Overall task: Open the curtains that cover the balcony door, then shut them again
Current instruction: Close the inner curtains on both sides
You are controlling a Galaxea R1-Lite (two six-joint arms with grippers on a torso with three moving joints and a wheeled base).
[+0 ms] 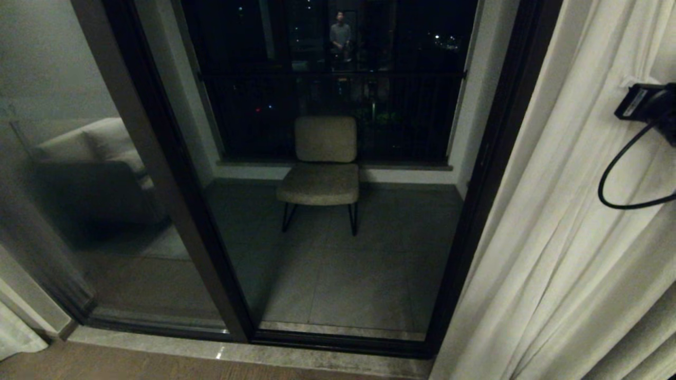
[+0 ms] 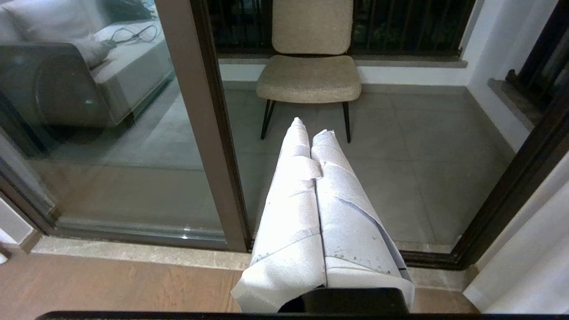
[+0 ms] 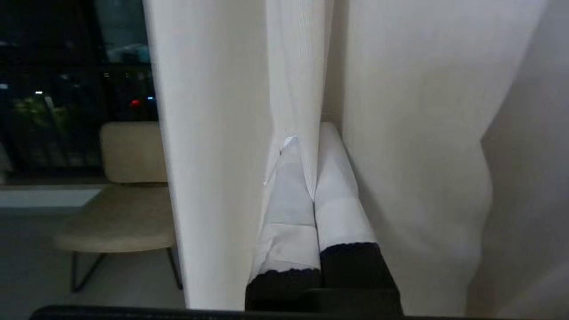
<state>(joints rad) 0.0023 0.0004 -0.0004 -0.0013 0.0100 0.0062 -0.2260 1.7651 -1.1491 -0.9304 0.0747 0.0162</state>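
The right gripper (image 3: 311,178) is pinching a fold of the curtains (image 1: 560,221) between closed fingers (image 3: 289,209), at the right side of the balcony door (image 1: 338,174). The left gripper (image 2: 313,133) is hanging empty before the glass, fingers pressed together, facing the chair (image 2: 311,58).
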